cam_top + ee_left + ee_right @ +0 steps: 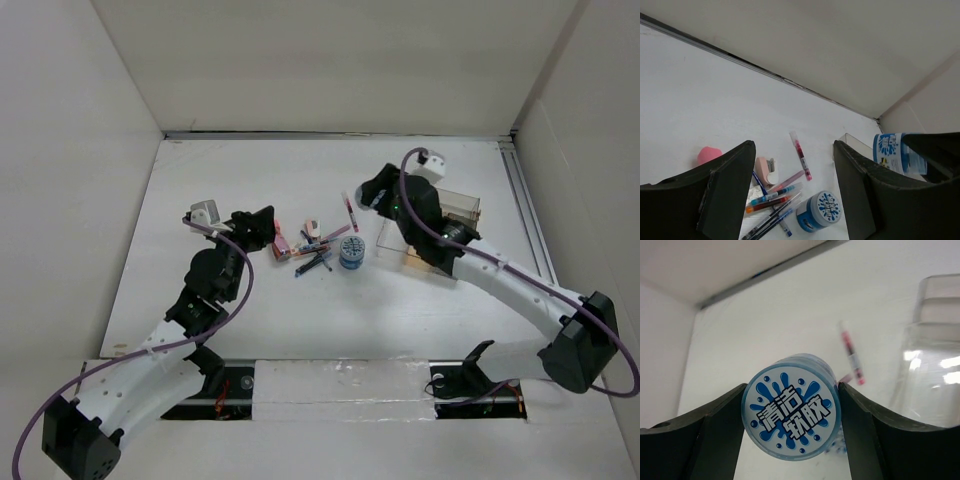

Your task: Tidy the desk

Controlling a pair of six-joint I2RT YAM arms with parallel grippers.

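Observation:
The white desk holds a scatter of pens, a pink marker and a blue-lidded jar. My left gripper is open and empty, just left of the pile. In the left wrist view its jaws frame the pens, the marker and the jar. My right gripper is shut on a second blue jar and holds it above the desk, lid toward the camera. That jar also shows in the left wrist view.
A clear plastic compartment box stands right of the pile, close to the right gripper. A small pink stapler lies behind the pens and a pink blob left of them. A metal rail runs along the right edge. White walls surround the desk.

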